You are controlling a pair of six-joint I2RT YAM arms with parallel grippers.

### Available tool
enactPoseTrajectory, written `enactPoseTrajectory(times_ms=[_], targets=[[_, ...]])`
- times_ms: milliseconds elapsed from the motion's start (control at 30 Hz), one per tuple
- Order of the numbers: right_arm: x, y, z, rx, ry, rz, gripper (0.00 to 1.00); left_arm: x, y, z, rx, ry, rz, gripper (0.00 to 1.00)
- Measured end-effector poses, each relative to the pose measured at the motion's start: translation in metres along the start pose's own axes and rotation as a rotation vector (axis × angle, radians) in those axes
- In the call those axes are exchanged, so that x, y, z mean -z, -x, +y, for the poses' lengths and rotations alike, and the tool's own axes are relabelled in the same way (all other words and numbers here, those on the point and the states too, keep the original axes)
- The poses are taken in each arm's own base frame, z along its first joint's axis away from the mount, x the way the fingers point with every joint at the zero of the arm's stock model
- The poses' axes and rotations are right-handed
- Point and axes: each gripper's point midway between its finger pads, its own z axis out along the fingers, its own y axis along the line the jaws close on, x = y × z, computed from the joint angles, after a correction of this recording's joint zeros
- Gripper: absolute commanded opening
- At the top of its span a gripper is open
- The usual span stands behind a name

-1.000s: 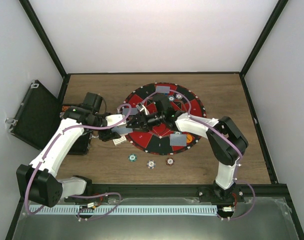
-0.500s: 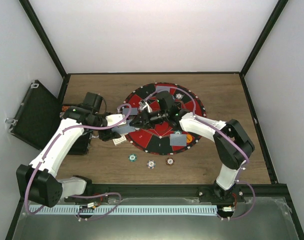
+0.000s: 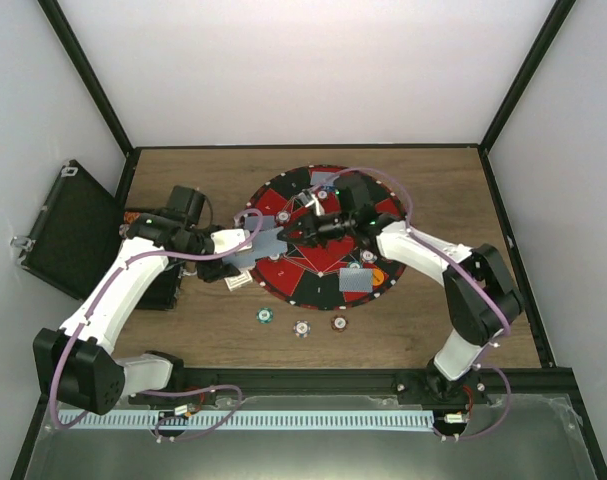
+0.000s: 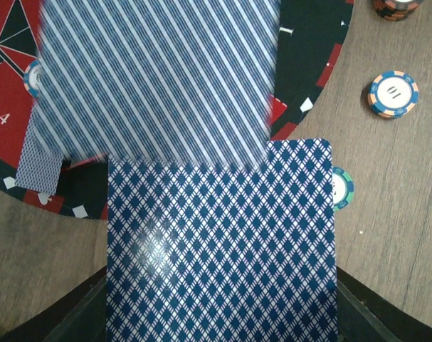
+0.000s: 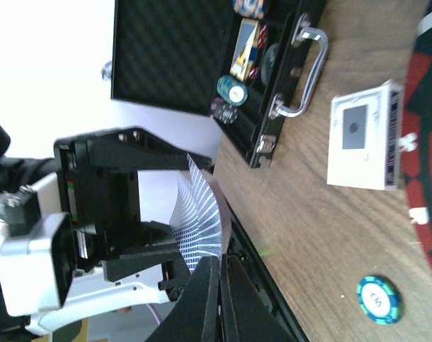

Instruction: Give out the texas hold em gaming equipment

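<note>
One card [image 5: 200,214] pinched at right end effector [image 5: 219,265] tips, beside deck [image 4: 223,242].

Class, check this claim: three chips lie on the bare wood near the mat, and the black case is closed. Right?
No: the case is open; the right wrist view shows it lying open. Three chips do lie on the wood near the mat.
</note>
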Motion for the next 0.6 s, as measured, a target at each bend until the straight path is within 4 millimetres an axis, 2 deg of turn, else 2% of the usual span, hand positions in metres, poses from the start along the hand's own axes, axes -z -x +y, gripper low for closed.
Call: enactPoseTrajectory(times_ms=[200,300,367,600], targets=[[0.044,0.035,-0.022,-0.027,-0.031,-0.109,0.01,-0.001,-0.005,0.001,0.002,0.006,0.018,0.04],[0.055,0.056,-0.038,-0.046,-0.05,-0.144,0.01,-0.001,-0.005,0.001,0.003,0.006,0.017,0.04],[0.047,0.071,-0.049,-0.052,-0.059,-0.139,0.01,-0.001,-0.004,0.0,0.003,0.003,0.014,0.04],[-0.005,0.12,-0.103,-0.091,-0.12,-0.097,0.01,-0.001,-0.003,-0.002,0.006,-0.007,0.004,0.04]])
